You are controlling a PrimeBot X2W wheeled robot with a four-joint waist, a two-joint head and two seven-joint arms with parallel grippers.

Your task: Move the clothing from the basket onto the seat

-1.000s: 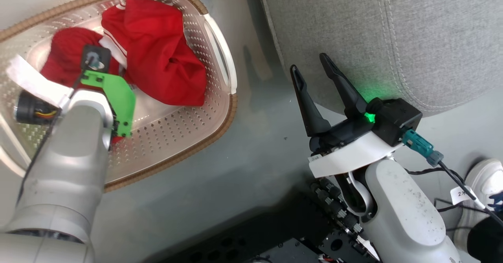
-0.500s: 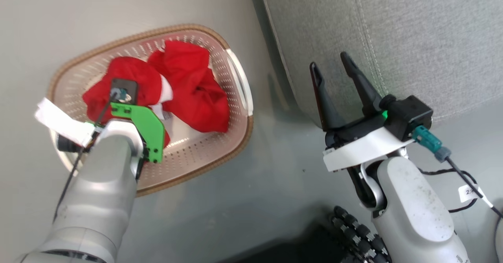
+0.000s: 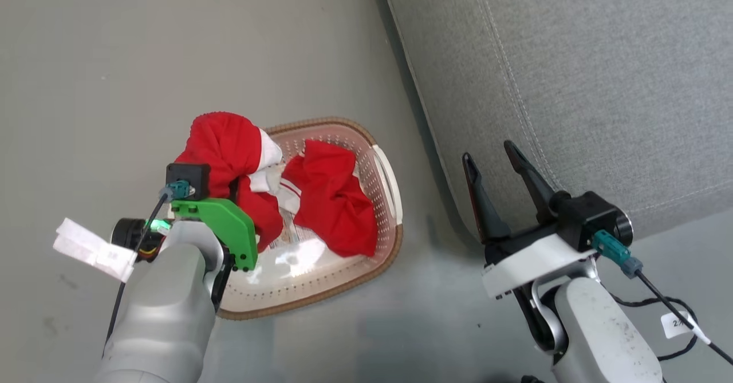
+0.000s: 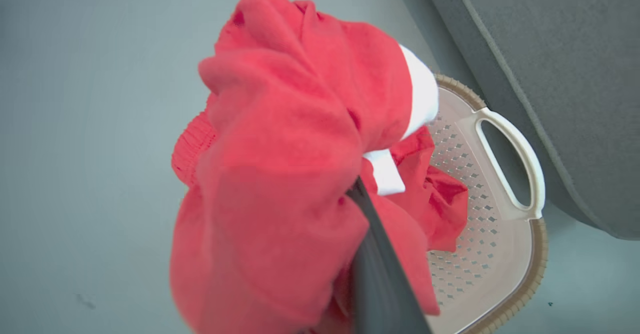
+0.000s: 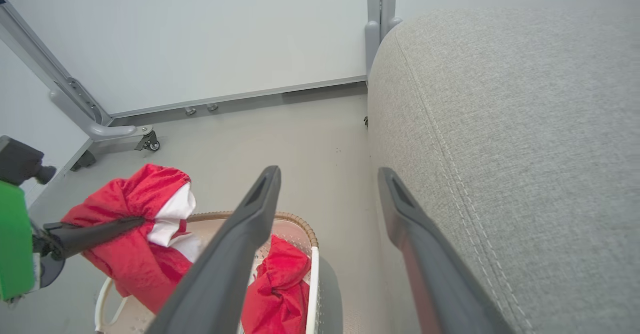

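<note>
My left gripper [image 5: 140, 220] is shut on one piece of the clothing, a red garment with a white panel [image 3: 226, 142], which hangs bunched above the basket's left end. In the left wrist view this garment [image 4: 280, 174] covers most of one dark finger [image 4: 375, 259]. A second red garment [image 3: 335, 205] lies inside the cream basket with the brown rim [image 3: 383, 177]. My right gripper [image 3: 495, 154] stands open and empty, its fingers against the side of the seat, a grey cushion [image 3: 572, 85], right of the basket.
The basket stands on a grey floor [image 3: 143, 56] close to the seat's rounded corner. Beyond it the right wrist view has a white panel on a metal frame with casters [image 5: 149, 144]. Cables [image 3: 670, 308] trail from my right wrist.
The head camera has risen, so the basket looks smaller and lower. My left gripper has lifted its red garment up out of the basket. The right gripper stays open by the seat.
</note>
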